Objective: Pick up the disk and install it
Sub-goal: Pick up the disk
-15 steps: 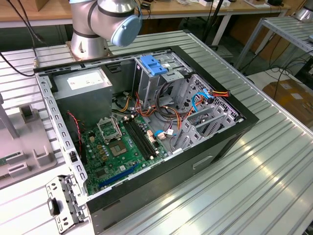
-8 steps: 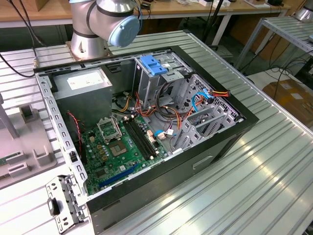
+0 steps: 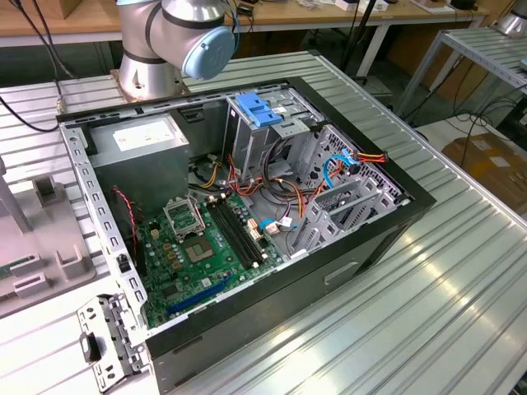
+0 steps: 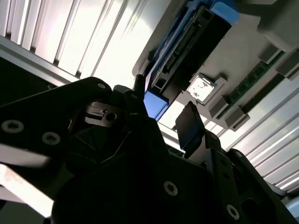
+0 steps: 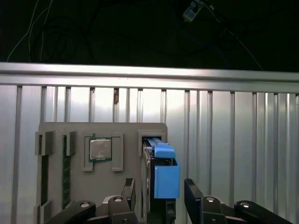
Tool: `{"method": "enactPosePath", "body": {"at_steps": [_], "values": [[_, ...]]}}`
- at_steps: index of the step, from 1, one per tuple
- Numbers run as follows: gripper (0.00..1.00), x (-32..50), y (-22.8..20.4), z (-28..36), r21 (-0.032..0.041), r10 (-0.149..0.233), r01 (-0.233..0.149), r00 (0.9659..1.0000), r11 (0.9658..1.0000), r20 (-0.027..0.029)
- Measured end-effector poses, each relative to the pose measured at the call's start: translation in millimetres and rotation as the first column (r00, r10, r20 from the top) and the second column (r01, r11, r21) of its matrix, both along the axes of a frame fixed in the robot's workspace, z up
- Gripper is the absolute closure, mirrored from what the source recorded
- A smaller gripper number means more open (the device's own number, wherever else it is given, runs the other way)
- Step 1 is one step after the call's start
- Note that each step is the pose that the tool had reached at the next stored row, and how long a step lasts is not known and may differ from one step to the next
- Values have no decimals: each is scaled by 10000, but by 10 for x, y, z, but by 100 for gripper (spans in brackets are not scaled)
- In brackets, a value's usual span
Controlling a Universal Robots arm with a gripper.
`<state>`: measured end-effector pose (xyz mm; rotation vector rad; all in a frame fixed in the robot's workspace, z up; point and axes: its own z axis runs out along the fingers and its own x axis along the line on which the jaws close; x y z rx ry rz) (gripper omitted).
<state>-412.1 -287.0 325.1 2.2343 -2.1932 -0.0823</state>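
The disk (image 5: 166, 175) stands on edge in a slot of a grey parts holder (image 5: 51, 133), its blue carrier rail facing the first wrist camera. My gripper (image 5: 161, 189) is open, with one dark finger on each side of the disk and a small gap at both sides. In the second wrist view the disk (image 4: 187, 42) runs away from my gripper (image 4: 163, 100), and its blue rail end sits between the fingers (image 4: 189, 123). The open computer case (image 3: 247, 206) lies on the table in the exterior view.
The holder also carries a processor chip (image 5: 100, 149) and a memory stick (image 5: 65, 172). Inside the case are a power-supply box (image 3: 140, 140), a green motherboard (image 3: 198, 247) and a drive cage topped by a blue bracket (image 3: 259, 111). The slatted aluminium table (image 3: 428, 288) lies around it.
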Motion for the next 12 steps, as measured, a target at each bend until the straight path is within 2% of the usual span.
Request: {"method": "enactPosePath", "body": {"at_steps": [12], "values": [[46,-37,27,-236,0,102,-102,9999,9999,1]]}}
